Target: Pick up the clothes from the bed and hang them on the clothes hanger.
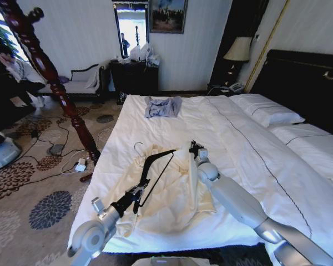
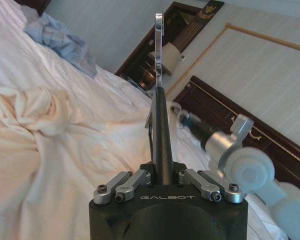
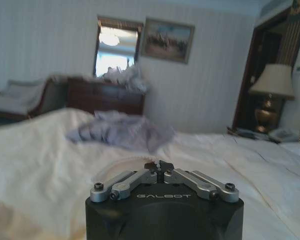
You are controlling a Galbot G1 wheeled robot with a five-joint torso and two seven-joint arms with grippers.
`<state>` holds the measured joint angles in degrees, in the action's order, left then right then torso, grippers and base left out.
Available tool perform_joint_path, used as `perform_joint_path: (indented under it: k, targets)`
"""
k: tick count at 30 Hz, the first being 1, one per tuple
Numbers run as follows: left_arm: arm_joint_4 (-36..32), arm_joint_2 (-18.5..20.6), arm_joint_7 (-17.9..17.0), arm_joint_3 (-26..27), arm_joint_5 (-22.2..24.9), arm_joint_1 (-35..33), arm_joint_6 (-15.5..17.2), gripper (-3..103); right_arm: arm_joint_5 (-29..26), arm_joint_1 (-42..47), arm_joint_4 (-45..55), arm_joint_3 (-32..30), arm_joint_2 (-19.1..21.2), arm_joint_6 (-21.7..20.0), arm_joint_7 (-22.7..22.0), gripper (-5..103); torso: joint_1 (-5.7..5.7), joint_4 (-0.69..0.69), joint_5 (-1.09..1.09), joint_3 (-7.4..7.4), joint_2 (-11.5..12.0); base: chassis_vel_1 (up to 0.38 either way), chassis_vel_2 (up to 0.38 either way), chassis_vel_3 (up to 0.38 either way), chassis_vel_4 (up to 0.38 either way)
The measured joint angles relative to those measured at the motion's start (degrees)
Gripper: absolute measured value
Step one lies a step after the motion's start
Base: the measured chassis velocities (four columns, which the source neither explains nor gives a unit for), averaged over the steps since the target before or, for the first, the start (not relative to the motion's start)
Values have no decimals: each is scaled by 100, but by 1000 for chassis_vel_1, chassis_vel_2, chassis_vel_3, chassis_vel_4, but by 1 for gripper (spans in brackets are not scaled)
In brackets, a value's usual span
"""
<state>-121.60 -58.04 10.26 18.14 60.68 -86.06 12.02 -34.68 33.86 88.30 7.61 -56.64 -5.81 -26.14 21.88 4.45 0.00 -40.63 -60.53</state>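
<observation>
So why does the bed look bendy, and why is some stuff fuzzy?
Head view: the wide lens curves the bed and post. Right wrist view: the grey top and lamp are soft, out of focus. Left wrist view: the hanger, close up, looks stretched.

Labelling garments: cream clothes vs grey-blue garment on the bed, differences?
Clothes: cream, large, spread at the bed's near edge between both grippers, black clothes hanger over it. Grey-blue garment: small, bunched, lying farther up the bed, untouched. Both are soft fabric resting on the white duvet.
</observation>
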Motion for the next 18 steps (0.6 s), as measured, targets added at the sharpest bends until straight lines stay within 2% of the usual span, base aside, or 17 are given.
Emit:
perform_joint_path:
  k: [7,12,18]
  targets:
    - [203,-105,-10,-253,112,322,-1,18,-345,-112,373,-14,108,318,187,1,0,1,0,0,0,0,0,0,0]
    - [276,-222,12,-542,175,464,-1,18,-588,-147,631,-18,231,764,451,1,0,0,0,0,0,0,0,0,0]
    - [280,-212,28,-732,174,515,-1,18,-846,-148,820,-99,317,878,497,1,0,1,0,0,0,0,0,0,0]
